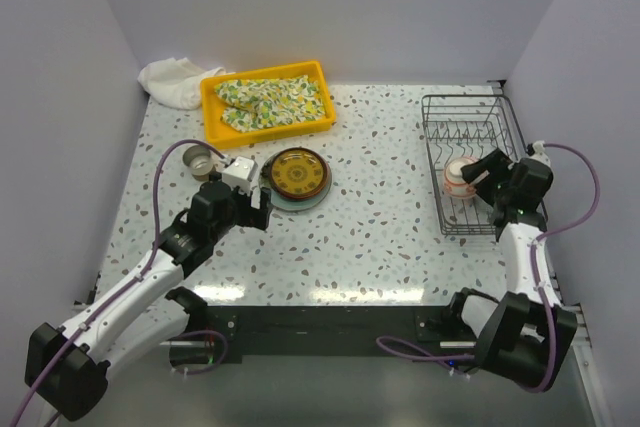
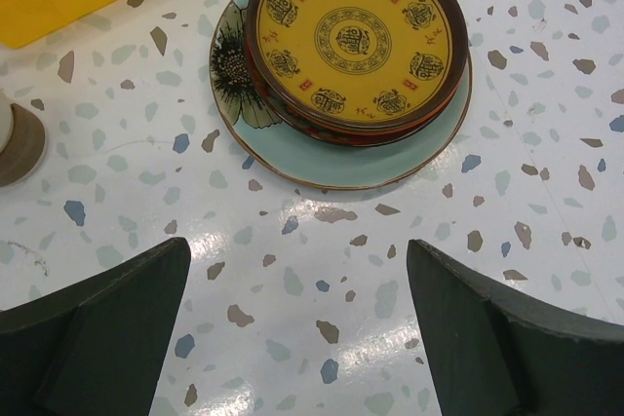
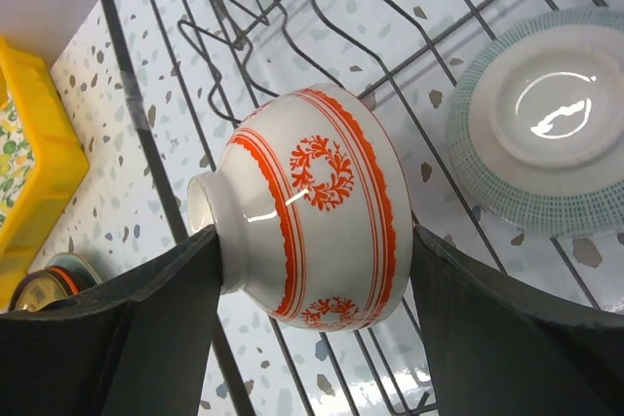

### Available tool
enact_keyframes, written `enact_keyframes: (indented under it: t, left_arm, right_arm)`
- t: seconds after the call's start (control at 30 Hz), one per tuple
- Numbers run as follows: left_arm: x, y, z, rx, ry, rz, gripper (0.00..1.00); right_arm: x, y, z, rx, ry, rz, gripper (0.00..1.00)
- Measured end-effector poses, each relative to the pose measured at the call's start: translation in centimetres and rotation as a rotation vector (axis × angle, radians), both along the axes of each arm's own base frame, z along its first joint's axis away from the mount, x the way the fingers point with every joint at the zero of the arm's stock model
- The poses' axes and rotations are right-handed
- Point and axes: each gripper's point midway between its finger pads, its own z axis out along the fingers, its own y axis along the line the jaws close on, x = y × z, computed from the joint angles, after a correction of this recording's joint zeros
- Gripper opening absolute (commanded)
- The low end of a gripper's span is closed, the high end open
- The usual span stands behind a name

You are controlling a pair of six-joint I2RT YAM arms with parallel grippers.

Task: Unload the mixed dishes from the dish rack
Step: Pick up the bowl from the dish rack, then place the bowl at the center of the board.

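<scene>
The dish rack (image 1: 432,147) stands at the right of the table. Inside it, my right gripper (image 1: 478,179) is shut on the red-patterned white bowl (image 3: 322,202), one finger against its foot and the other against its rim; the bowl lies on its side over the wires. A celadon bowl (image 3: 551,124) rests upside down in the rack beside it. My left gripper (image 2: 297,309) hangs open and empty over the table, just short of a stack: the brown-yellow plate (image 2: 353,41) on a black-red bowl (image 2: 390,133) on the pale green-blue plate (image 2: 322,158). A small tan cup (image 1: 199,159) stands left of the stack.
A yellow tray (image 1: 212,107) holding a floral cloth (image 1: 272,100) sits at the back left, with a white cloth (image 1: 170,80) to the left of it. Walls close in the table on the left, back and right. The rack's upright tines (image 3: 244,17) rise beyond the held bowl.
</scene>
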Motion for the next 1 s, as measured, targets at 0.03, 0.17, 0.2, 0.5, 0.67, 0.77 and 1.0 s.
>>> enact_keyframes:
  t: [0.03,0.17,0.2,0.5,0.67,0.77,1.0]
  left_arm:
    - [0.0,0.0,0.0,0.0,0.001,0.0,0.98]
    - [0.0,0.0,-0.2,0.004,0.008,0.0,0.98]
    - [0.0,0.0,-0.3,0.006,0.01,0.0,0.98]
    - [0.0,-0.1,-0.7,0.004,0.025,0.003,0.98]
    - [-0.1,-0.3,-0.9,-0.013,0.041,0.004,0.99]
    - [-0.2,-0.5,-1.3,-0.026,0.064,0.01,1.0]
    - [-0.1,-1.6,-2.2,-0.081,0.14,0.025,1.0]
  right_arm:
    - [0.1,0.1,0.7,-0.027,-0.004,0.017,0.19]
    - [0.2,0.8,3.1,-0.138,-0.02,0.081,0.19]
    - [0.3,1.0,3.7,-0.169,-0.024,0.101,0.19]
    - [0.6,4.4,8.1,-0.451,-0.052,0.322,0.18]
    - [0.3,7.7,9.2,-0.587,-0.068,0.481,0.17]
    - [-0.1,10.8,9.6,-0.659,-0.095,0.6,0.17]
    - [-1.8,17.1,9.2,-0.847,-0.138,0.814,0.16]
